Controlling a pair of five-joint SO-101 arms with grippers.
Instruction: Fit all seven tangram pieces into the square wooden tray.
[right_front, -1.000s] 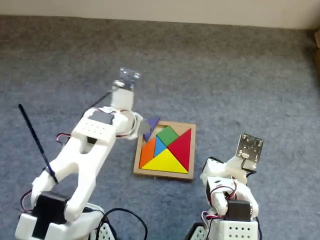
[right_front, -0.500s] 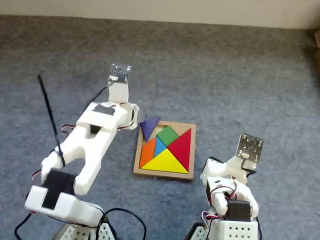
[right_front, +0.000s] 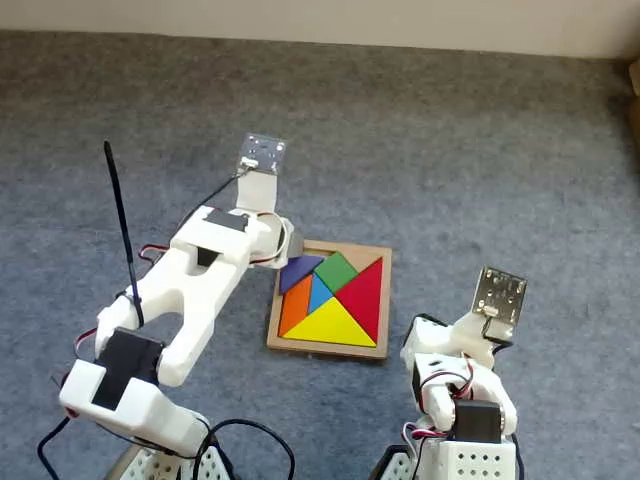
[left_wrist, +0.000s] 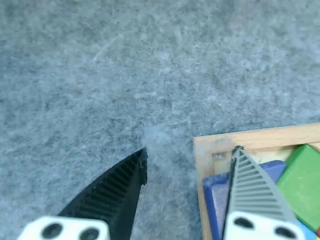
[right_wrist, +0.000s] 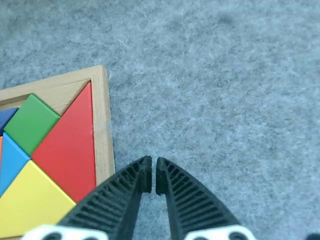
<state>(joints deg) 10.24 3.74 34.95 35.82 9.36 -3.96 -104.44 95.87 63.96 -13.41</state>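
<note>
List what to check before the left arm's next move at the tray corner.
1. Left gripper open: ok.
2. Purple piece inside the wooden tray corner: not fully, its left edge lies over the rim.
3. Purple piece lying flat: cannot tell, a finger covers part of it.
4. Right gripper shut, over the carpet beside the tray: ok.
5. All seven pieces in: cannot tell, six colours visible.

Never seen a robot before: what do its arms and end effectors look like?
The left arm and right arm are white plastic with black motors and thin wires. The left end effector has one black, one grey ribbed finger; the right end effector, two black.
</note>
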